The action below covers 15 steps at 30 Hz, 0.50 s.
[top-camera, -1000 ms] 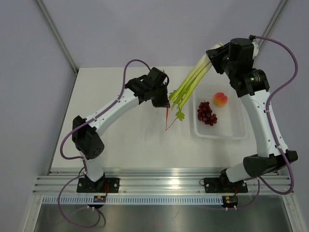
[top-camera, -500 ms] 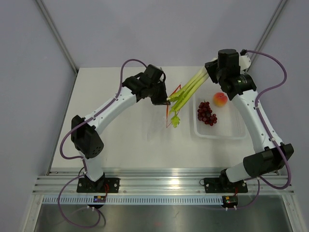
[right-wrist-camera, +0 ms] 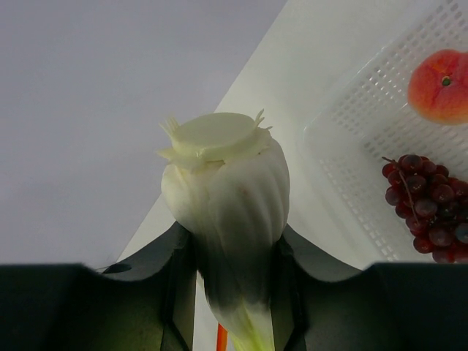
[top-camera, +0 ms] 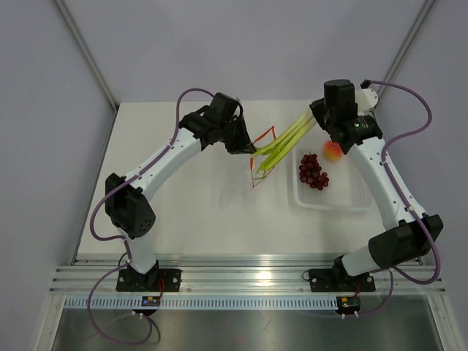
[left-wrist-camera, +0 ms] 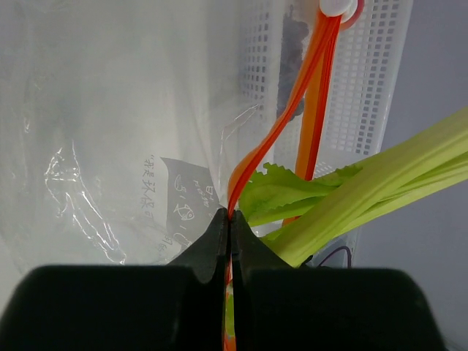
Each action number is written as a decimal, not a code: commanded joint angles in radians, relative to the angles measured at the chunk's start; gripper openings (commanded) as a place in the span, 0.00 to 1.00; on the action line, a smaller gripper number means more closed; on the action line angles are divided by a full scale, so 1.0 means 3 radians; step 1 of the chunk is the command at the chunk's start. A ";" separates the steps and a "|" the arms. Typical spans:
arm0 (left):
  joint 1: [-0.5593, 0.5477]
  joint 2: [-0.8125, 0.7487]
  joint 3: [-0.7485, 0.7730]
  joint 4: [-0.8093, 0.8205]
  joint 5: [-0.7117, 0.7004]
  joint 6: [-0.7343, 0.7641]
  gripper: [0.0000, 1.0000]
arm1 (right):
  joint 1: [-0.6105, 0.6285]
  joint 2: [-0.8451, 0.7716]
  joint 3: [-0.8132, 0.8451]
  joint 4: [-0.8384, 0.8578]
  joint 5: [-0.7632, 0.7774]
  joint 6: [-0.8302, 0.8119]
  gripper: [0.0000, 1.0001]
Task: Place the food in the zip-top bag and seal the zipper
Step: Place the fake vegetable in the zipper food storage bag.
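Step in hand: loading the stalks (right-wrist-camera: pixel 227 183), first of three foods. My left gripper (left-wrist-camera: pixel 229 228) is pinched closed on the zipper (left-wrist-camera: pixel 272 135), holding the zip-top bag (left-wrist-camera: pixel 110 146) mouth open just ahead of its fingers. My right gripper (right-wrist-camera: pixel 235 281) is clamped round the white root end of the stalks; their leafy tips sit at that mouth. The grapes (right-wrist-camera: pixel 428 212) and peach (right-wrist-camera: pixel 441 84) lie in the tray (right-wrist-camera: pixel 351 183) below my right gripper. Next move, I judge: drive the stalks lengthwise inside, then release.

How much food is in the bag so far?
None fully yet. The left gripper pinches the zipper of the bag, while the right gripper holds the stalks, tips at its mouth. The grapes and peach sit in the tray; sealing is left.
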 commanded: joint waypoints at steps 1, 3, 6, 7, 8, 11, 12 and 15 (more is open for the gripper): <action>0.0012 -0.0223 -0.0015 0.0177 0.0177 -0.0024 0.00 | 0.0164 -0.0017 0.0141 0.0072 0.0450 -0.0175 0.00; 0.0033 -0.0243 -0.0050 0.0177 0.0198 -0.0029 0.00 | 0.0266 0.0075 0.0294 -0.0021 0.0650 -0.0258 0.00; 0.0074 -0.0310 -0.0163 0.0233 0.0254 -0.0030 0.00 | 0.0287 0.0131 0.0341 -0.0134 0.0794 -0.0324 0.00; 0.0084 -0.0325 -0.0178 0.0249 0.0269 -0.0035 0.00 | 0.0282 0.0121 0.0326 -0.0108 0.0830 -0.0340 0.00; 0.0089 -0.0340 -0.0189 0.0249 0.0275 -0.0025 0.00 | 0.0282 0.0116 0.0310 -0.0098 0.0840 -0.0370 0.00; 0.0099 -0.0335 -0.0168 0.0218 0.0285 0.0011 0.00 | 0.0287 0.0147 0.0326 -0.0133 0.0851 -0.0386 0.00; 0.0099 -0.0340 -0.0168 0.0218 0.0280 0.0011 0.00 | 0.0292 0.0152 0.0331 -0.0144 0.0861 -0.0391 0.00; 0.0105 -0.0346 -0.0178 0.0213 0.0275 0.0016 0.00 | 0.0292 0.0152 0.0270 -0.0159 0.0892 -0.0376 0.00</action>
